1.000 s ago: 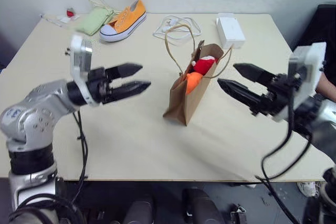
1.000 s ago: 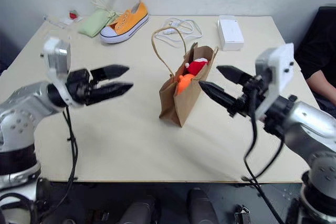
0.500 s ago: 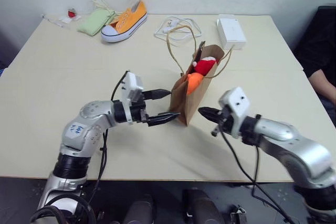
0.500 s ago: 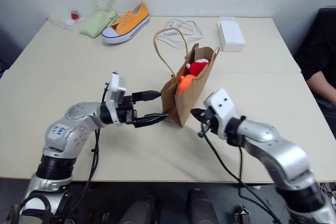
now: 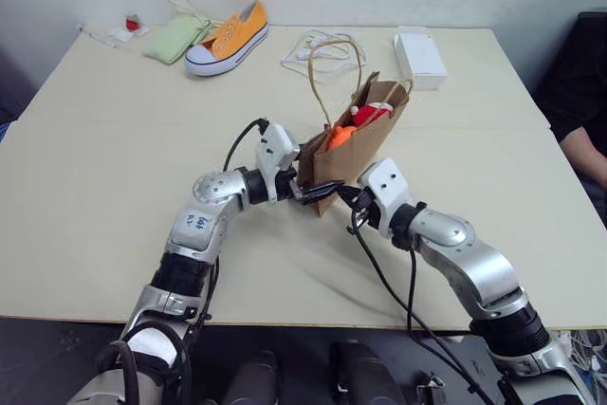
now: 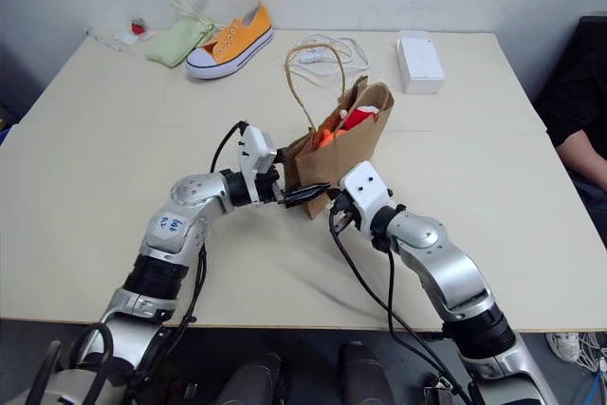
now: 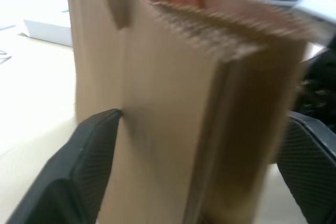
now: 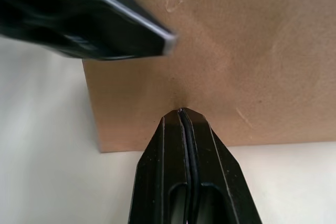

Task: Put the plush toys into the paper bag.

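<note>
- Standing on the counter (image 5: 114,168) near its middle, the paper bag (image 5: 353,154) is leaning a little, mouth up.
- Showing at the bag's mouth are the orange plush toy (image 5: 341,134) and the red-and-white plush toy (image 5: 372,112), both inside.
- The left gripper (image 5: 311,189) is straddling the bag's lower near corner, fingers (image 7: 89,150) spread, one on each side of the folded paper.
- The right gripper (image 8: 181,114) is pointing its tip against the bag's lower wall, fingers pressed together, pinching nothing.
- An orange sneaker (image 5: 226,37) and a white box (image 5: 419,55) are lying at the far edge.
</note>
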